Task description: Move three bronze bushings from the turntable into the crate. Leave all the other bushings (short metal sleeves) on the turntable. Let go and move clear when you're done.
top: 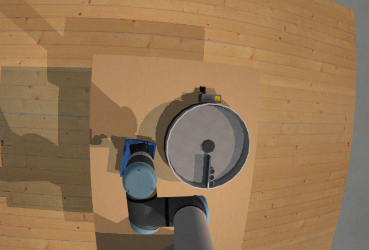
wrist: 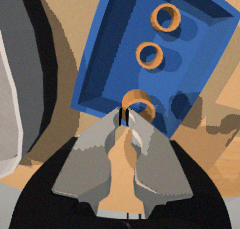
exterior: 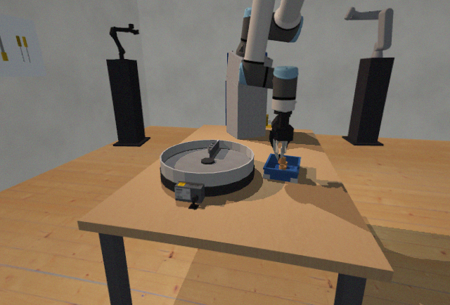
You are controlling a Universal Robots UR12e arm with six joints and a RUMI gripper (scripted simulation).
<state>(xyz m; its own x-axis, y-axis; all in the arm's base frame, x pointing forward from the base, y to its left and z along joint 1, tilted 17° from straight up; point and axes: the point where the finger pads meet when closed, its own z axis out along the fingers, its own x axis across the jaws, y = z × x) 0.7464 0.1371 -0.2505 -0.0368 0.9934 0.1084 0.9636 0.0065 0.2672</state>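
My gripper (wrist: 123, 108) (exterior: 280, 157) is shut on the wall of a bronze bushing (wrist: 135, 95) (exterior: 283, 160), low over the near end of the blue crate (wrist: 117, 34) (exterior: 281, 175) (top: 125, 158). The held bushing looks slightly tilted; whether it touches the crate floor I cannot tell. Two other bronze bushings, one farther off (wrist: 153, 19) and one nearer (wrist: 138, 56), stand on the crate floor. The grey turntable (top: 187, 128) (exterior: 218, 178) (wrist: 19, 124) bears three small grey bushings (top: 213, 170) in a row beside its bar. In the top view the arm hides the gripper's fingertips.
The turntable's raised wall stands close beside the crate. A dark bar (top: 207, 166) (exterior: 213, 148) runs from the hub (top: 208, 146) (exterior: 207, 160) to the turntable's wall. A small grey box with a yellow label (top: 209, 97) (exterior: 189, 192) stands at the turntable's outer side.
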